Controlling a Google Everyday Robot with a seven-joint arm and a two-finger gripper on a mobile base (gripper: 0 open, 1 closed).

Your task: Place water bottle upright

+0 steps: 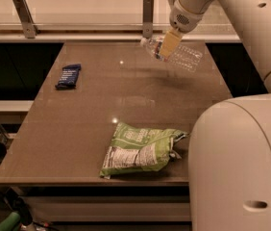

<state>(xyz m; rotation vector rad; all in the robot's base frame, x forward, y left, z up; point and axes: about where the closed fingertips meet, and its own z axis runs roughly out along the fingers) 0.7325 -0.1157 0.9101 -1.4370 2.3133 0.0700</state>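
Clear ribbed plastic, white cap: the water bottle (187,59) sits slanted in the hand (169,43), cap just beyond the fingers on one side, base angled down on the other. The hand is clamped across it near the shoulder, above the far part of the tabletop (102,105). The bottle looks lifted, though I cannot rule out the base touching. Gripping near the neck likely lets the base swing down for standing it up. A green snack bag (140,150) lies well below the hand, and a blue packet (68,76) lies well apart on the cap side; neither crowds the set-down spot.
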